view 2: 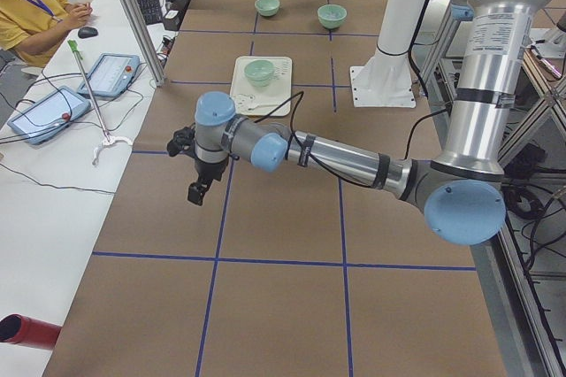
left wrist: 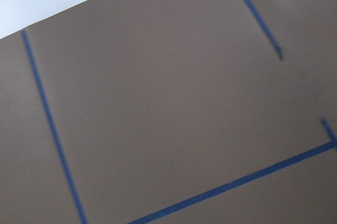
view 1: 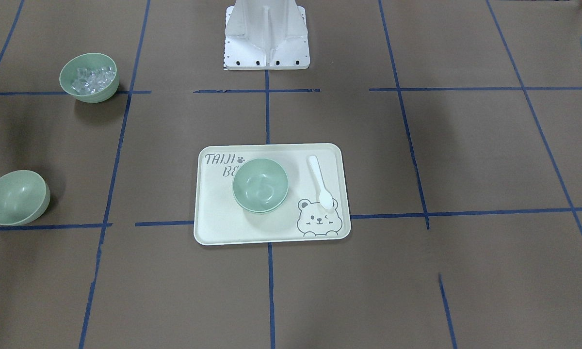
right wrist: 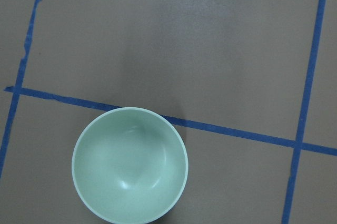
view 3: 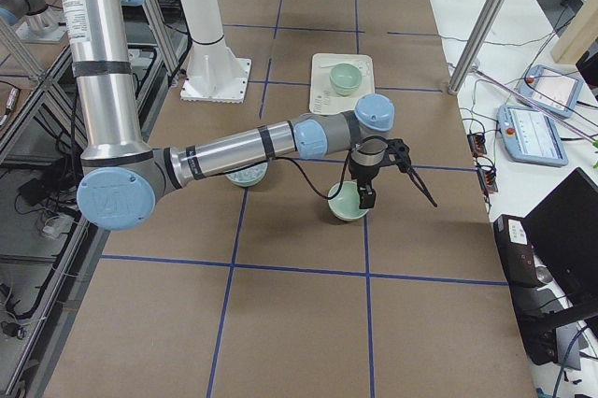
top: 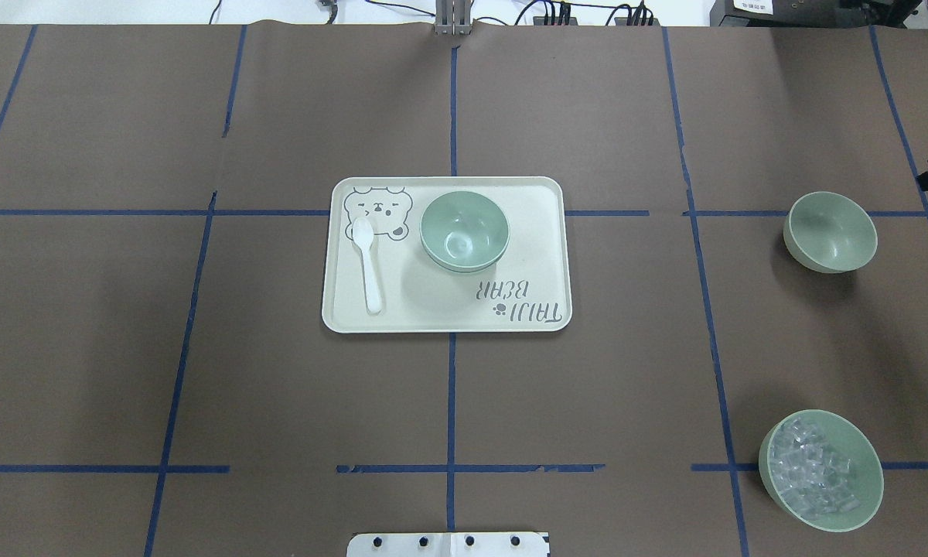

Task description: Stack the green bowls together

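1. Two small pale mint-green plastic bowls (top: pixel 464 230) sit nested on the cream rectangular bear-print tray (top: pixel 541 255) at mid-table.
2. A third matching lone bowl (top: pixel 830 232) stands on the brown paper-covered table (top: pixel 588 387), off to the robot's right.
3. The right gripper (view 3: pixel 367 194) hangs at that bowl; its jaws are open.
4. The left gripper (view 2: pixel 199 191) hovers over bare table, and its jaws are open too.
5. A white plastic spoon (top: pixel 368 263) lies on the tray.

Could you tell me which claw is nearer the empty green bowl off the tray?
Right. The right claw hangs close beside that bowl, toward the table's end; the left claw is far off, beyond the tray.
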### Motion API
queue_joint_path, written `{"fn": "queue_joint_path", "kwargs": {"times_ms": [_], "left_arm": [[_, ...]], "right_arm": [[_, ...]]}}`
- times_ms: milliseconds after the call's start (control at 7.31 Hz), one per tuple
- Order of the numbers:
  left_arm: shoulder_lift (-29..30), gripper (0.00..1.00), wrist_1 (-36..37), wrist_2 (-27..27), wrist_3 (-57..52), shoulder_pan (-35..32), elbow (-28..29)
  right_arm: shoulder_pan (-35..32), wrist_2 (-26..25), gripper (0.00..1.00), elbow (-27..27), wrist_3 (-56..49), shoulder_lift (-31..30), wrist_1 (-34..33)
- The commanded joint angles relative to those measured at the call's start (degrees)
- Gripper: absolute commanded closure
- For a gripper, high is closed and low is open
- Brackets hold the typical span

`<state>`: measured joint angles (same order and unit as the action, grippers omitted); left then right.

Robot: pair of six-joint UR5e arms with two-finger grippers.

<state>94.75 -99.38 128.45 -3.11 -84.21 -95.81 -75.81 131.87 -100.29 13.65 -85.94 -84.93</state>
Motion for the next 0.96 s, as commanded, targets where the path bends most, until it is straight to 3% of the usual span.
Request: {"fn": "queue_joint_path", "kwargs": {"times_ms": [0,547,821], "left_arm": [[-3.5,0.0,9.4,1.6,-4.7,-4.0,1.7],[-4.3,0.0,12.4,5.8,-4.5,-6.7,1.8],[-4.3,0.0,12.4,5.8,-4.5,-6.6,1.8]], "right_arm": [[3.3,-1.3,0.0,0.9,5.2,-1.5,4.9],[6.6,-2.3,0.01,9.4,10.9,-0.9,18.4],[10.1,-5.7,0.09,14.4,11.7,-0.5,24.6]]}}
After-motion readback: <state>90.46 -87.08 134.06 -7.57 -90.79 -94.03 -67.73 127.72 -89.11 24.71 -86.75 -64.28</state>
